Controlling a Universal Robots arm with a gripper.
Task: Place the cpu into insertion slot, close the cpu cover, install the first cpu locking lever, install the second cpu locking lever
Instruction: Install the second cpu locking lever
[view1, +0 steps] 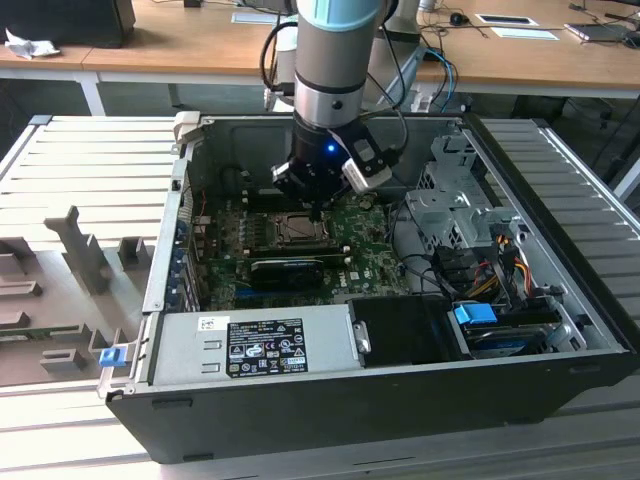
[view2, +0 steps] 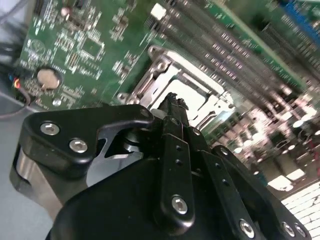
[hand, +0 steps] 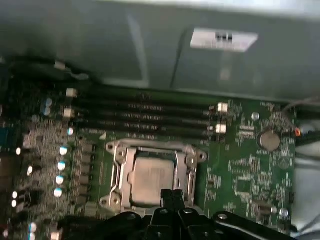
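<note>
An open computer case (view1: 400, 390) is seen lying on a ribbed grey desk (view1: 90, 160) in the exterior view, with the green motherboard (view1: 365, 255) exposed inside it. The arm (view1: 335, 60) is reached down into the case, and the claw (view1: 316, 212) is held directly above the insertion slot (view1: 297, 230), close to its edge on the exterior view's right.

In the first wrist view, the cpu (hand: 150, 179) is seen seated flat in the insertion slot (hand: 116, 155), its silver-grey top showing through the square window of the cpu cover (hand: 190, 162), which is lying down flat over it. The claw (hand: 172, 196) is shown with its 2 black fingers pressed together into a single narrow tip; nothing is gripped between them. That tip is placed at the cover's edge, just over a corner of the chip; whether it is touching the metal cannot be told.

In the second wrist view, the joined fingertips of the claw (view2: 172, 107) are seen against the silvery frame of the cpu cover (view2: 160, 75), with the motherboard (view2: 85, 45) and a round coin battery (view2: 48, 76) beyond.

4 long black memory slots (hand: 145, 120) are seen running beside the socket in the first wrist view. A grey power supply (view1: 255, 345) is set along the case's near wall.
</note>
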